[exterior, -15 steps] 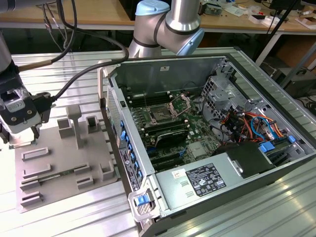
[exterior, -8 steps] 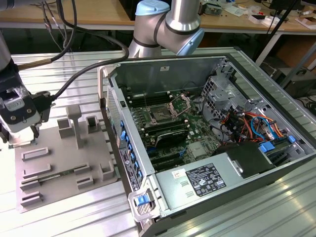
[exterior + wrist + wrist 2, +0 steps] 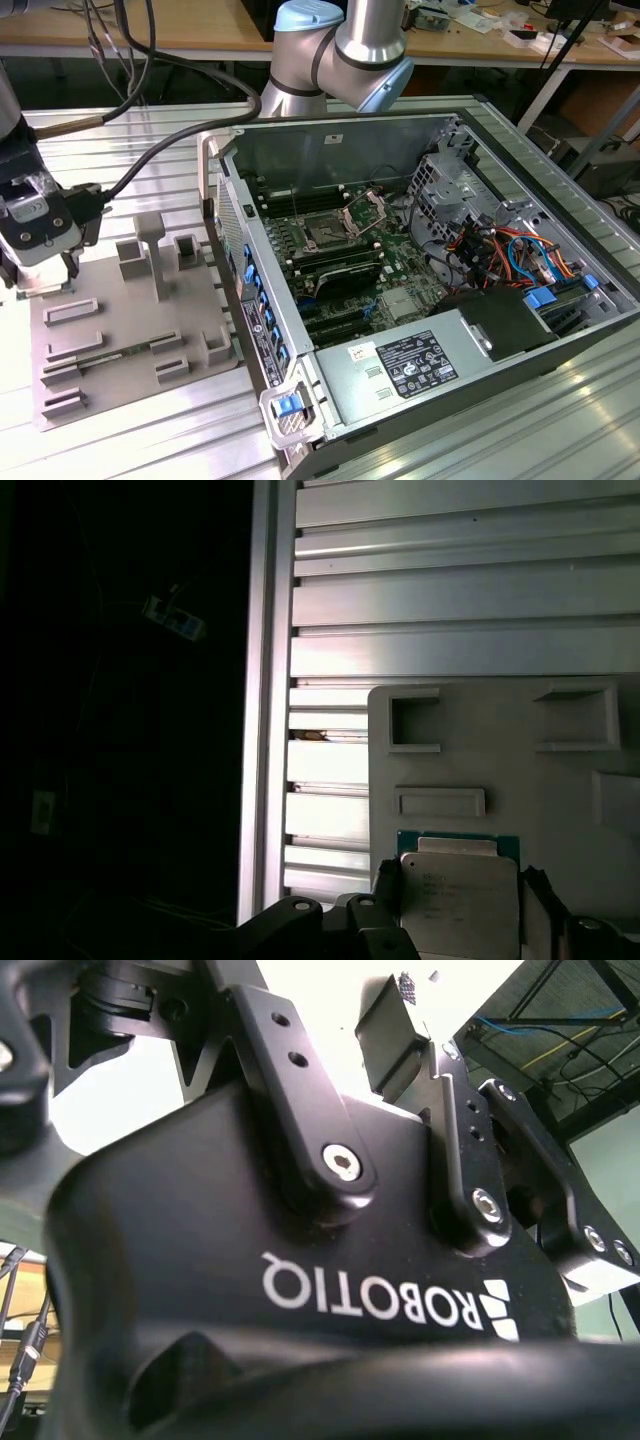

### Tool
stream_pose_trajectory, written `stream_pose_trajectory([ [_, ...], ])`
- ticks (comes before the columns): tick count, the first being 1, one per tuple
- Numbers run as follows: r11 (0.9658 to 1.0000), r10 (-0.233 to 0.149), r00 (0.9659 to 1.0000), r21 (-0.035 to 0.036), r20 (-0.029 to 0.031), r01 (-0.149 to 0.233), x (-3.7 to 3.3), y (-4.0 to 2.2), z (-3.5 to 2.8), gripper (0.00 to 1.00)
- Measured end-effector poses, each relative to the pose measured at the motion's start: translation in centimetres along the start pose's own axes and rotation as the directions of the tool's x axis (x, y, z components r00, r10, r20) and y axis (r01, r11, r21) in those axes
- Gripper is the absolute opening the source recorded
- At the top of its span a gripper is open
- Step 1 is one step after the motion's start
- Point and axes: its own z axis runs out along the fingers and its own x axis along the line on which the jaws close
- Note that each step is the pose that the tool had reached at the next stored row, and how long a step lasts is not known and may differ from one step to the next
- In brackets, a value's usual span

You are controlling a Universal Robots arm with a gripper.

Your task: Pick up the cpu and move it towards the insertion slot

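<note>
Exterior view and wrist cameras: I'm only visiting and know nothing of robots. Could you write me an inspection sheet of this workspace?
Surface: ribbed metal table, carrying a grey tray and an open computer case.
Job's things: cpu at the tray, beneath the gripper; insertion slot inside the case, bracket raised.
Clutter: loose odds and ends on the benches behind.
Grippers: gripper low over the tray's end.
Cables: black cables run to the wrist; coloured wires inside the case.
Surroundings: wooden benches behind.

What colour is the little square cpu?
The cpu is pale silver on top with a green rim, best seen in the first wrist view.
</note>
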Motion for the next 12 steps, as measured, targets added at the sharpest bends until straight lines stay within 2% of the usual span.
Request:
stream_pose_trajectory([
  [12, 1.0000, 0.000, 1.0000, -0.0002, 0.0000, 0.000, 0.00, 0.03, -0.57, 0.55],
])
